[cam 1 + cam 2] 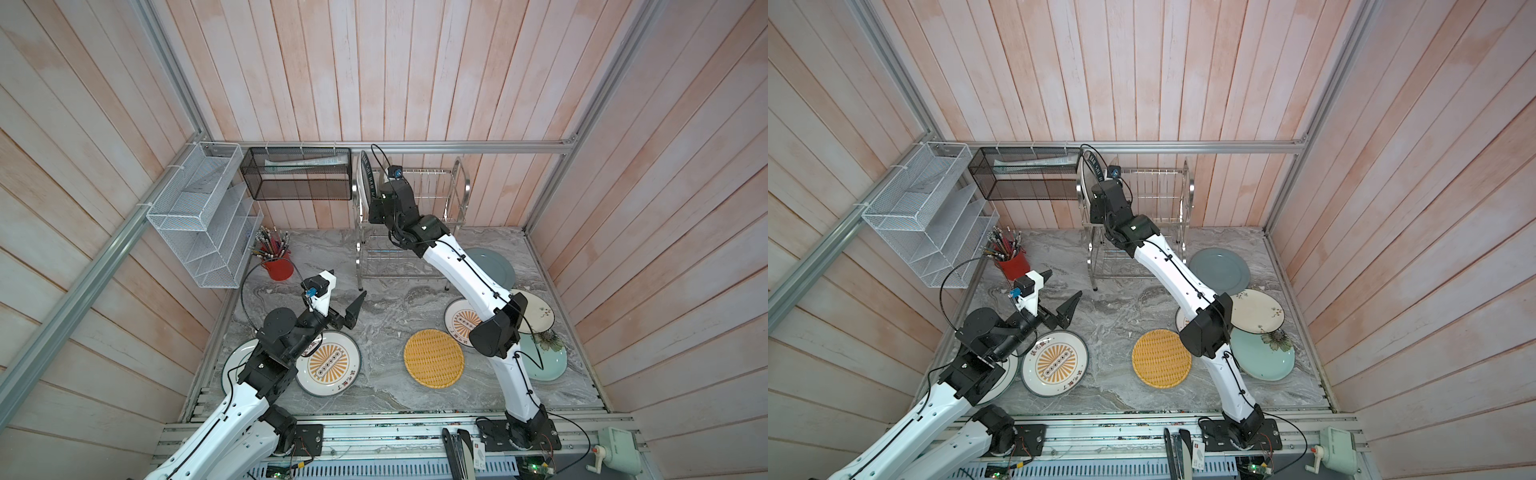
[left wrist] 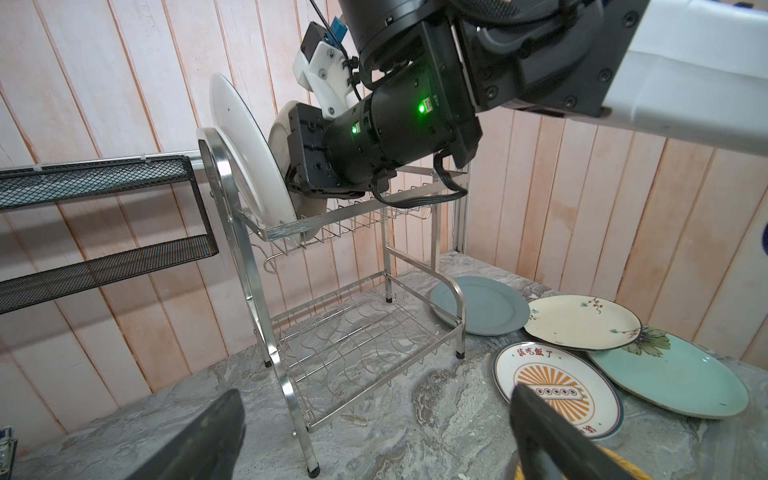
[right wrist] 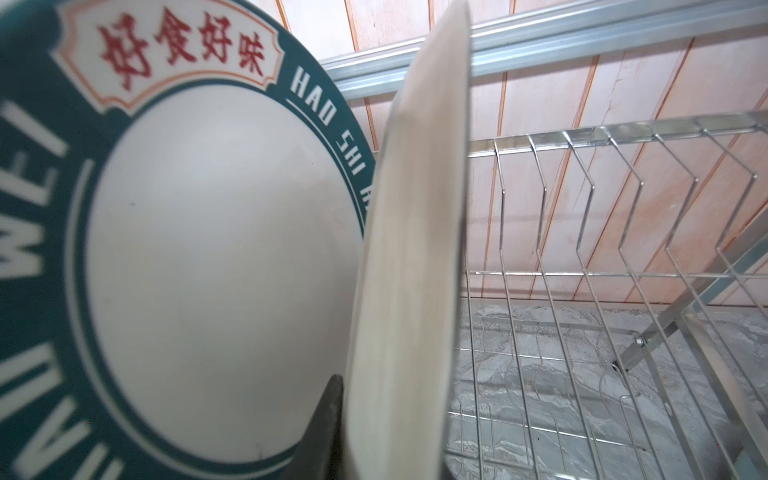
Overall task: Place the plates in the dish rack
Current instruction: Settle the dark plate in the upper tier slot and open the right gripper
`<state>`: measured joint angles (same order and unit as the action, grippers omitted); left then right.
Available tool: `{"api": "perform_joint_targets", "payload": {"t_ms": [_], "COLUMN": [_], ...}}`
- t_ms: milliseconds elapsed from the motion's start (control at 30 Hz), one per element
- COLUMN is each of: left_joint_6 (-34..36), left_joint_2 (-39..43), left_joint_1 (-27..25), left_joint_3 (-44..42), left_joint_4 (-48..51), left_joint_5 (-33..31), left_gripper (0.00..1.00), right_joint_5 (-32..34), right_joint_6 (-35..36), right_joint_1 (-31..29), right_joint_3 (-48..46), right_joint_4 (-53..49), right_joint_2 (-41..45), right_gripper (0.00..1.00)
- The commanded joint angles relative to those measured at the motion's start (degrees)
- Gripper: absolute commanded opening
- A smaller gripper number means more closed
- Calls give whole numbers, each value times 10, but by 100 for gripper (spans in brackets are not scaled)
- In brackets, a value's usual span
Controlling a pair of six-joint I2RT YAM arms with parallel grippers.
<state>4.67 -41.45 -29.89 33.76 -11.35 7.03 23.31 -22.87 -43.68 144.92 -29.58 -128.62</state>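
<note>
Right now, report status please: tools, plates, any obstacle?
Left tool open, hovering above grey marble table. Right tool at cream round plate upright in shiny steel wire rack, grip unclear. Nothing blocking free slots.

Left arm: rises from its base at 7 o'clock in both top views; elbow bent; forearm and wrist aimed toward 2 o'clock; left claw: jaws spread fully apart, nothing between them. Right arm: rises from its base at 5 o'clock; stretched long toward 11 o'clock; right claw: high at 12 o'clock; jaws narrowly spaced; clamping state not readable.
</note>
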Motion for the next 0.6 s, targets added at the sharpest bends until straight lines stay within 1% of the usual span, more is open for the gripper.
{"api": "perform_joint_targets", "payload": {"t_ms": [0,200,400,567], "left_joint_6": [-6,-8,-8,-8], "left_joint_2": [3,3,3,3], "left_joint_1": [4,4,5,5], "left_joint_3": [14,14,13,14], "left_joint_4": [2,2,2,2], "left_joint_5": [6,6,7,8], "left_gripper": [100,100,100,100], "right_joint_5": [5,2,-7,-11], "right_joint_6": [9,8,22,58], "right_joint_1": [-2,-2,-9,-16], "right_joint_3": [20,21,21,21], "right_joint_4": [23,26,34,51], "right_joint_2": [3,7,14,15], "right_gripper": [22,22,22,21]}}
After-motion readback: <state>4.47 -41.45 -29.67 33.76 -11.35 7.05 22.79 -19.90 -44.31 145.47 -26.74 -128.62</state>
